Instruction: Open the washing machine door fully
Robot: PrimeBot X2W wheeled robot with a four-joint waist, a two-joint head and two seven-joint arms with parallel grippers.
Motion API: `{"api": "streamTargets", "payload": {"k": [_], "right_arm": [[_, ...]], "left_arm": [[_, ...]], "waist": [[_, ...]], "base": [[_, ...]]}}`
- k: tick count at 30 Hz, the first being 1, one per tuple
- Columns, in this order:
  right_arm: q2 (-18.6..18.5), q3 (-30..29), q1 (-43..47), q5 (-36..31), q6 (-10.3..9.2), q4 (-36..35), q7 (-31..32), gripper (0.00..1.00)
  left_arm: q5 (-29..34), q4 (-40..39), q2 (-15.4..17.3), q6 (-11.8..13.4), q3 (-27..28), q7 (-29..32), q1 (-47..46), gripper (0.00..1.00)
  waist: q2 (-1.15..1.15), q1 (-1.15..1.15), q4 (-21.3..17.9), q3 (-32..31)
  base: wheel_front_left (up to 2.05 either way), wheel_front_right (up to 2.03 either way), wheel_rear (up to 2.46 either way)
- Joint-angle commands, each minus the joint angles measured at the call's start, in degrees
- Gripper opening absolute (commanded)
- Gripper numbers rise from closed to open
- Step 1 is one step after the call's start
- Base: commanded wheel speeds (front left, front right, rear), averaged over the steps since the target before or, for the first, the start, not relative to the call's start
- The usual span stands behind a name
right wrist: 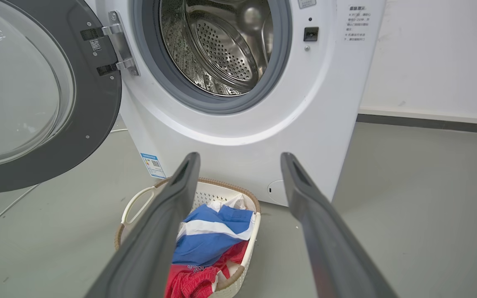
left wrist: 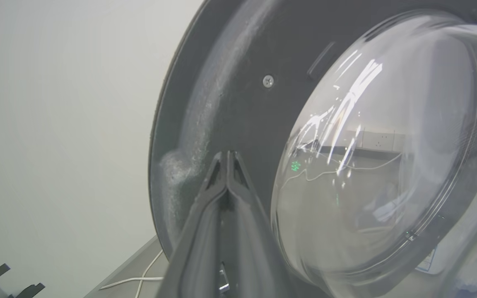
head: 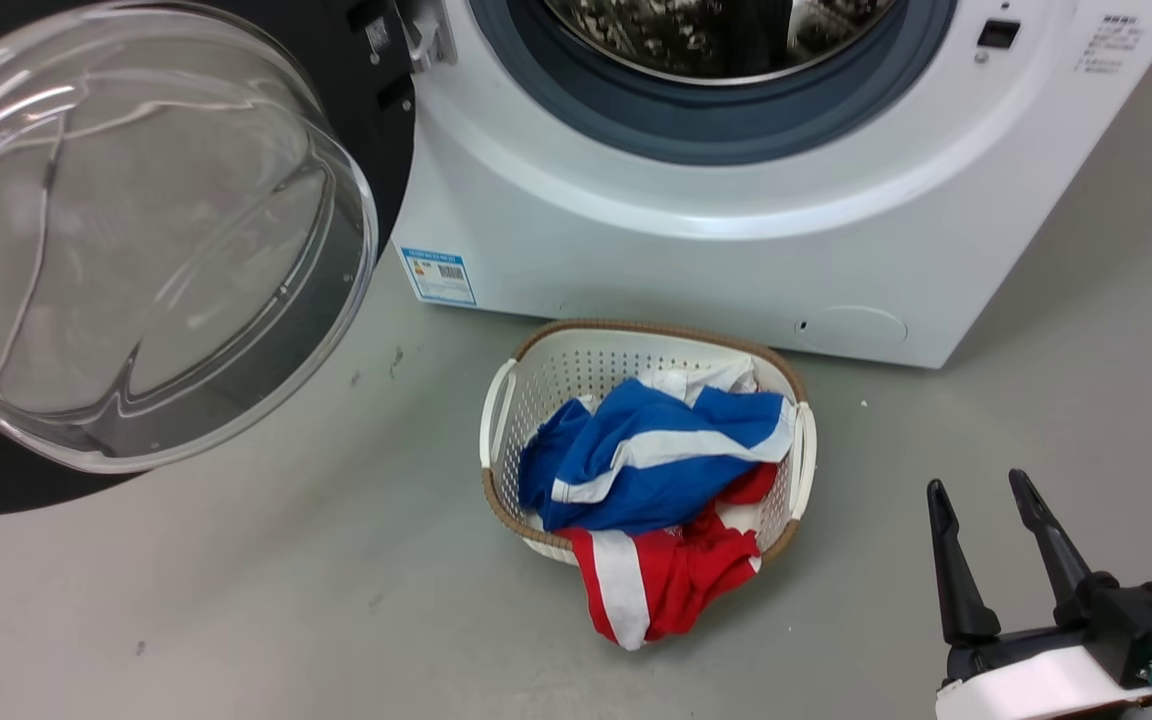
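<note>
**At the Door's Inner Face: A Push That Could Slip**

Closest to us, our left end effector [left wrist: 227, 155] has its two fingers pressed together with nothing between them. The tips are at the dark inner face of the washing machine door [left wrist: 230, 82], just beside its clear glass bowl; we cannot tell whether they touch it. Our right end effector [head: 978, 485] hangs low on our right, fingers spread wide and empty, well apart from the door.

The door stands swung out on our left, bowl facing us, so we judge that little travel is left. Our worry is the contact. Tips on a smooth panel have no hold, and an off-centre push could skate them onto the glass or off the rim, letting the door drift back.

Further on, the laundry basket [head: 656, 328] of clothes [head: 646, 450] sits on the floor just before the washing machine [head: 686, 250], beside the door's sweep rather than in it, we think. At the metal hinge [right wrist: 118, 45], pushing on past the stop would strain it. Beyond the door a white cable [left wrist: 139, 281] lies on the floor, where our arm might catch it.
</note>
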Motion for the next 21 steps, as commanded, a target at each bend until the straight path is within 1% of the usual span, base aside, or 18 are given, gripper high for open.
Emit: {"api": "streamTargets", "payload": {"k": [1,3,4,10,17,18,21], "right_arm": [[0.29,-0.06,0.65,0.19,-0.01,0.09,-0.12,1.0],[0.48,0.02,1.01,0.24,-0.01,0.22,-0.12,1.0],[0.53,-0.02,1.1,0.32,-0.01,0.18,-0.12,1.0],[0.82,0.29,1.73,0.54,-0.01,0.44,-0.12,1.0],[0.95,0.46,2.57,0.94,-0.01,0.77,-0.12,1.0],[0.95,0.46,2.57,0.94,-0.01,0.77,-0.12,1.0],[0.98,0.66,2.84,1.02,-0.01,0.6,-0.12,1.0]], "left_arm": [[0.98,-2.13,-0.68,-0.44,0.15,0.13,1.23,0.0],[1.98,-5.21,-1.41,-0.82,0.16,0.13,1.97,0.0],[2.51,-6.66,-1.8,-1.03,-0.16,0.13,2.35,1.0],[5.39,-14.92,-4.04,-2.4,-3.18,0.13,3.93,1.0],[8.27,-22.05,-7.48,-2.79,-9.53,0.13,4.76,1.0],[8.27,-22.05,-7.48,-2.79,-9.53,0.13,4.76,1.0],[9.28,-24.62,-9.33,-2.85,-12.89,0.14,5.41,1.0]], "waist": [[0.0,0.0,0.38,-1.8],[0.0,0.0,0.43,-2.75],[0.0,0.0,0.48,-3.14],[0.0,0.0,0.36,-4.82],[0.0,0.0,-0.79,-6.45],[0.0,0.0,-0.79,-6.45],[0.0,0.0,-1.77,-7.07]], "base": [[0.0,0.0,0.0],[0.0,0.0,0.0],[0.0,0.0,0.0],[0.0,0.0,0.0],[0.0,0.0,0.0],[0.0,0.0,0.0],[0.0,0.0,0.0]]}}
